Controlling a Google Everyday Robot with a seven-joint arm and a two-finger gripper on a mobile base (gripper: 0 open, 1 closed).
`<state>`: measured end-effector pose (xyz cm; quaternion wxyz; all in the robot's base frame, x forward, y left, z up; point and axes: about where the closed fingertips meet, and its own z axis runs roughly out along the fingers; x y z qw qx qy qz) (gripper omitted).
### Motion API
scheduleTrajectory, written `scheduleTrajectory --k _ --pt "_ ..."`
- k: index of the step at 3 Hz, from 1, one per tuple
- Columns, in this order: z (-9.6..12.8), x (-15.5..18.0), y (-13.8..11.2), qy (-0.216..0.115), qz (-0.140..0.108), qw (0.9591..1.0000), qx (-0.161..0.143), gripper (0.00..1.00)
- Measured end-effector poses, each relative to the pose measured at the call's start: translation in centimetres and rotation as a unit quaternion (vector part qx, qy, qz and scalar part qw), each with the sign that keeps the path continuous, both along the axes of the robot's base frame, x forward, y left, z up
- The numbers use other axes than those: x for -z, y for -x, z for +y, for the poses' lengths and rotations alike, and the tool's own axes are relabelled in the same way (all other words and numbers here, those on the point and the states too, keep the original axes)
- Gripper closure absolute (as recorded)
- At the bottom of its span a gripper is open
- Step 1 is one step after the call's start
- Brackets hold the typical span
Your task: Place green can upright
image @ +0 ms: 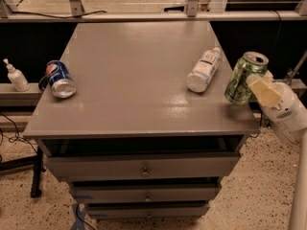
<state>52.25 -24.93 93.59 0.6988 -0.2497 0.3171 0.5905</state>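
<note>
The green can, light green with a silver top, stands nearly upright and leans a little at the right edge of the grey table. My gripper comes in from the right, level with the can, and is part open around it. A cream finger lies against the can's right side, while the other finger is hidden behind the can. I cannot tell whether the can's base touches the tabletop.
A blue Pepsi can lies on its side near the table's left edge. A white plastic bottle lies just left of the green can. A pump bottle stands off the table at left. Drawers sit below the tabletop.
</note>
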Motion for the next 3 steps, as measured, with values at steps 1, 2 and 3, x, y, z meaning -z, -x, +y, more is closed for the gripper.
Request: scheduleTrajectory --k 1,2,3 --pt "0.6 0.9 0.6 -0.009 0.0 1.0 -0.001 0.61" --pt "0.5 2.2 1.3 -0.01 0.005 0.9999 0.002 0.86" --pt "0.2 3.0 1.5 -0.007 0.008 0.9999 0.002 1.0"
